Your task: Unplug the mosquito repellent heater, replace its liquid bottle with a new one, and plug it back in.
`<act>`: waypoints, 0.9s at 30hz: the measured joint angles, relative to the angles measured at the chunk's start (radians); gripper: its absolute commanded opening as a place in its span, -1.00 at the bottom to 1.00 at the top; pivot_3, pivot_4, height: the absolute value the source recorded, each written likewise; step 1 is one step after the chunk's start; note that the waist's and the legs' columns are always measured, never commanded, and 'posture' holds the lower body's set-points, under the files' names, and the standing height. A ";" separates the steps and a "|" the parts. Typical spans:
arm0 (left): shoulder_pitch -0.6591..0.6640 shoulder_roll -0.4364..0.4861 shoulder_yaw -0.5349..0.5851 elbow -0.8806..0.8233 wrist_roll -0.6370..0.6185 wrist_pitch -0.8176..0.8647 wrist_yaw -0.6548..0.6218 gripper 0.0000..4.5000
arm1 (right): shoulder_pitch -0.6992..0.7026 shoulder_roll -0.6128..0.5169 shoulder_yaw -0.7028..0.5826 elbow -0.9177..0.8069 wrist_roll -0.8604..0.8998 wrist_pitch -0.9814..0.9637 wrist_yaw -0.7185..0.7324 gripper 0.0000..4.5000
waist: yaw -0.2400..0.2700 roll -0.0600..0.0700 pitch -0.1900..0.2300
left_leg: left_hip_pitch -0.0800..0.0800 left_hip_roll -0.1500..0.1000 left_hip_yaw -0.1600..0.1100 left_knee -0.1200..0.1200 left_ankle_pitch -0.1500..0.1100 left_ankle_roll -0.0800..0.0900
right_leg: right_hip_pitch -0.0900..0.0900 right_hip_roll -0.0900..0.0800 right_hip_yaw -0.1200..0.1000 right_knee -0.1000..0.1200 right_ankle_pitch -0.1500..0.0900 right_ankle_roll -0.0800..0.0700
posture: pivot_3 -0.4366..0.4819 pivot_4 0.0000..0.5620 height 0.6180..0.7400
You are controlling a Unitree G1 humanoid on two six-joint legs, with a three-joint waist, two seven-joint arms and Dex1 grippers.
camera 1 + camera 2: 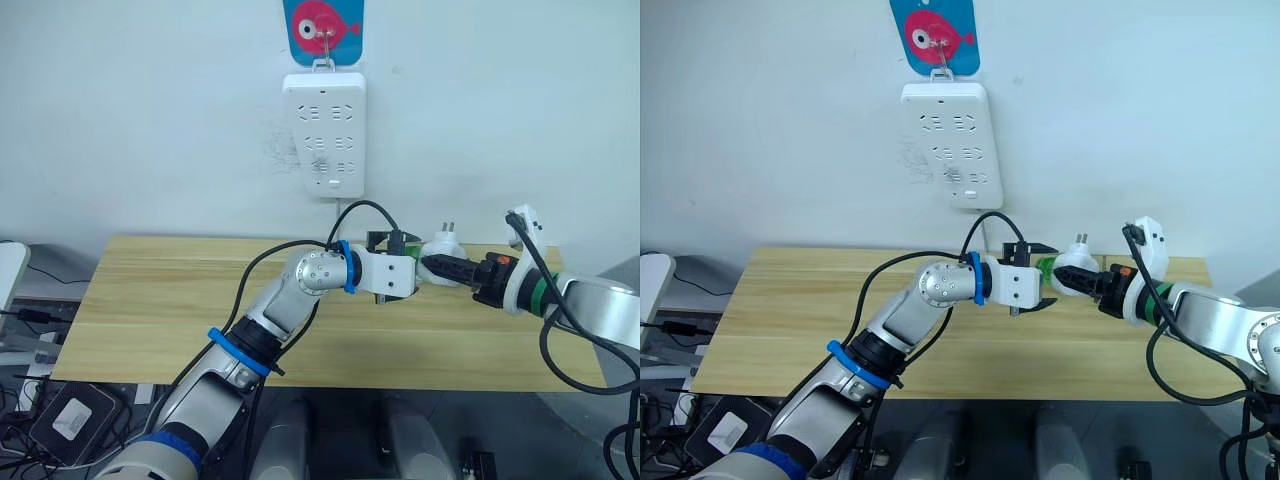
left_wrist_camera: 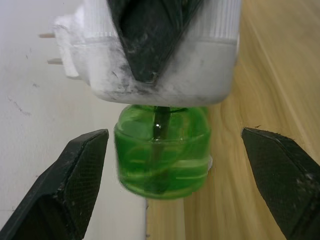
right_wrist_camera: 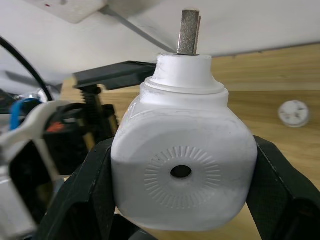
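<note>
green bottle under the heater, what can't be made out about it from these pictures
- Neck joint: in the left wrist view the small white rounded plastic heater covers the top of the translucent green bottle, so how it is fastened is hidden.
- Eye views: the open left claw hides most of the bottle.
- Liquid level: not readable through the green plastic.
- Right wrist view: the heater, held in the right claw, blocks the bottle.

Heater (image 3: 180, 165) — matt white plastic; bottle (image 2: 162, 150) — glossy, seemingly plastic.
</note>
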 measured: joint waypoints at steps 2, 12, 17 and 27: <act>0.000 0.000 -0.003 0.001 0.000 -0.002 0.008 0.32 | 0.002 -0.001 0.011 -0.009 0.013 -0.005 -0.007 0.34 | 0.000 0.000 0.000 | 0.000 0.000 0.000 0.000 0.000 0.000 | 0.000 0.000 0.000 0.000 0.000 0.000 | -0.33 -0.16 1.00; 0.001 0.005 -0.006 0.001 0.001 -0.014 0.019 0.01 | 0.005 -0.010 0.028 -0.023 0.021 -0.015 0.005 0.79 | 0.001 0.000 -0.001 | 0.000 0.000 0.000 0.000 0.000 0.000 | 0.000 0.000 0.000 0.000 0.000 0.000 | -0.31 -0.22 1.00; 0.020 0.000 -0.006 0.001 -0.009 -0.023 0.022 0.01 | 0.036 -0.021 0.014 -0.091 -0.079 -0.016 0.078 1.00 | 0.002 0.000 -0.004 | 0.000 0.000 0.000 0.000 0.000 0.000 | 0.000 0.000 0.000 0.000 0.000 0.000 | -0.31 -0.25 1.00; 0.186 -0.179 0.118 0.010 -0.259 0.049 0.095 0.01 | 0.318 0.046 -0.007 -0.478 -0.989 -0.363 0.432 1.00 | 0.002 0.004 -0.031 | 0.001 0.000 0.005 0.000 0.000 -0.001 | -0.004 0.001 0.001 0.004 0.000 0.000 | -0.42 -0.31 1.00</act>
